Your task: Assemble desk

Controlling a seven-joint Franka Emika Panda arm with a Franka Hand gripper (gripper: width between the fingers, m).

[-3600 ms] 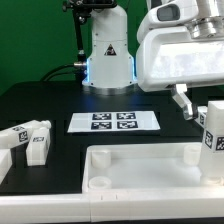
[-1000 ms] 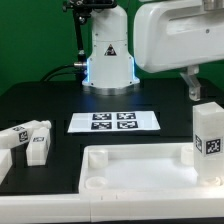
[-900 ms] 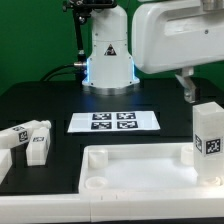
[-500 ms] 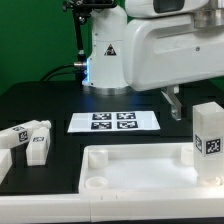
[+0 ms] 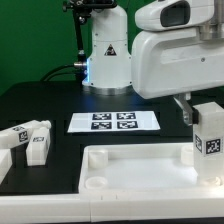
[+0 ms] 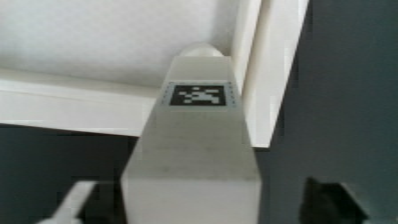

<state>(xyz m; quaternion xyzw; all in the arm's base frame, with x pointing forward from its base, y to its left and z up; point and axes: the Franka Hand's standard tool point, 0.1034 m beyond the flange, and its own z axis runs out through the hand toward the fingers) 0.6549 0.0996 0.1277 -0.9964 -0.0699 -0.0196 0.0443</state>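
the claw straddles the upright desk leg, with one finger just beside the leg's top. whether it pinches the leg i cannot tell. in the exterior view the leg stands at the desk top's 4 o'clock corner. loose legs lie off the top's 9 o'clock, the marker board at its 12.

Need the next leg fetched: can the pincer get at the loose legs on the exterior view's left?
Probably yes. The loose legs lie uncovered on the table, nothing stacked on them. The pincer first has to lift off the upright leg at the exterior view's right, which it straddles.
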